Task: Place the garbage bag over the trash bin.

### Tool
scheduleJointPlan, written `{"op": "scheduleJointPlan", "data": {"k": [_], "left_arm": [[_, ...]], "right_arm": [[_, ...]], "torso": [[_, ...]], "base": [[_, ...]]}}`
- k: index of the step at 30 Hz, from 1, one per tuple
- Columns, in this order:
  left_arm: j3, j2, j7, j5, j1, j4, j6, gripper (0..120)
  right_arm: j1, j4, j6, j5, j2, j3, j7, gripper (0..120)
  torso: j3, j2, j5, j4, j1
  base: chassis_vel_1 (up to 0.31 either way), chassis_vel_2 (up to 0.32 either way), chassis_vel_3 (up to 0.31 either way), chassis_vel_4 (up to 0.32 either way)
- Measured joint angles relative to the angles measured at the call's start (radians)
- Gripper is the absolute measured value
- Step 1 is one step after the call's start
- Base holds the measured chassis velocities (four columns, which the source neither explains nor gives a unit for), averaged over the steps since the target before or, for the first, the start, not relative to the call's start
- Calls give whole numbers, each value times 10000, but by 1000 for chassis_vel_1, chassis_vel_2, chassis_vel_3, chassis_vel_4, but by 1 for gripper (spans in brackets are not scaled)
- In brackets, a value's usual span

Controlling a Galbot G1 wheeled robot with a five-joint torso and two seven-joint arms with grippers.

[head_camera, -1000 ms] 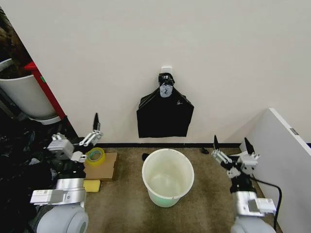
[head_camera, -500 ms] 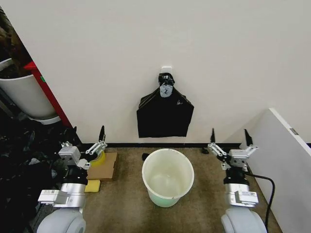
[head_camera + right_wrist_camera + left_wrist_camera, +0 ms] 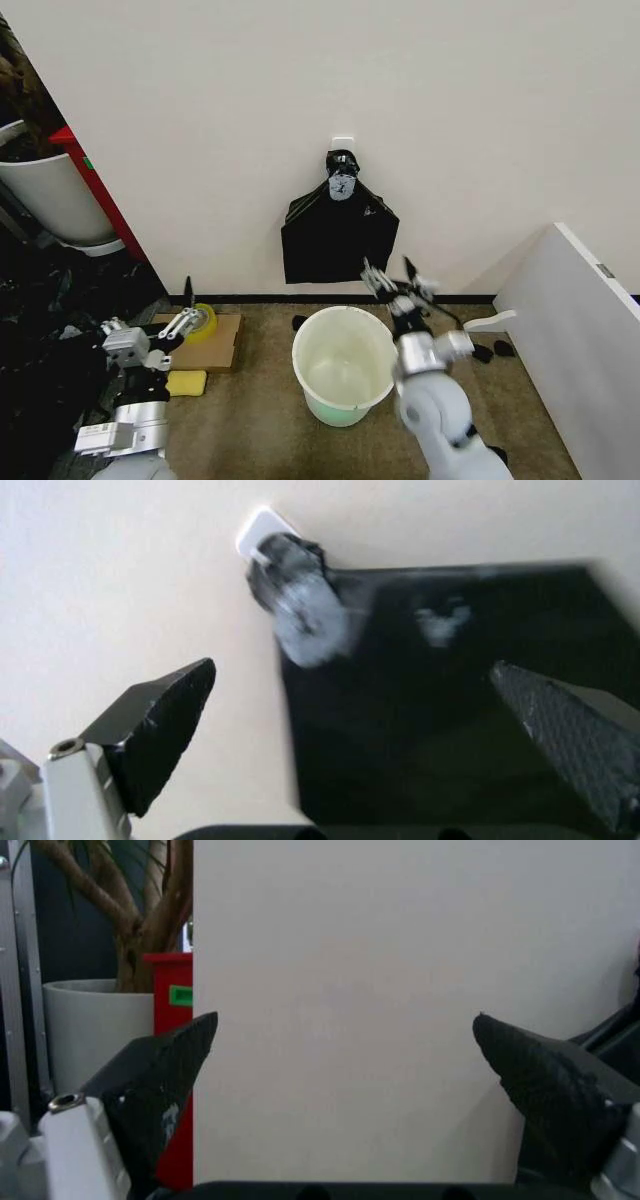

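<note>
Your right gripper (image 3: 398, 280) is spread wide, up near the black bundle (image 3: 337, 240) hanging on the wall, above the trash bin (image 3: 345, 365). Your left gripper (image 3: 186, 305) is spread too, raised in front of the wall.

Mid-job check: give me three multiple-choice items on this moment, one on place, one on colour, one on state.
1. Where is the right end effector?
A. inside the trash bin
B. raised before the hanging black bundle
C. by the tape

2. What colour is the trash bin?
A. white
B. red
C. black

3. What state is the left end effector in?
A. shut on the tape
B. shut, holding nothing
C. open

Key: B, it points at the black bundle on the wall; A, white wall and rim; C, its fingers stand apart in the left wrist view.
</note>
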Motion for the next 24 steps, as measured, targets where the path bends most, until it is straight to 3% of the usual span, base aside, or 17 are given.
{"op": "scheduleJointPlan", "data": {"k": [3, 7, 14, 22, 24], "left_arm": [[-3, -105, -27, 57, 34, -8, -19, 100], [-17, -286, -65, 291, 84, -13, -69, 100], [-27, -250, -154, 294, 24, -14, -70, 100], [-52, -225, -268, 257, 10, -7, -69, 100], [-52, -236, -276, 257, 12, -5, -69, 100]], "right_arm": [[683, -160, -658, 1258, 166, 78, 469, 100], [1755, -395, -1899, 3032, 642, 248, 2066, 100], [2901, -1236, -2483, 3110, 1000, 186, 2827, 100], [3555, -2052, -2448, 2812, 1249, 204, 2741, 100], [3661, -2209, -2408, 2717, 1299, 205, 2701, 94]], "torso": [[0, 0, -1, -1, 0], [0, 0, -1, -1, 0], [0, 0, -2, -1, 0], [-1, 1, -2, -2, 0], [-1, 1, -2, -1, 0]], "base": [[0, 0, 0, 0], [0, 0, 0, 0], [0, 0, 0, 0], [0, 0, 0, 0], [0, 0, 0, 0]]}}
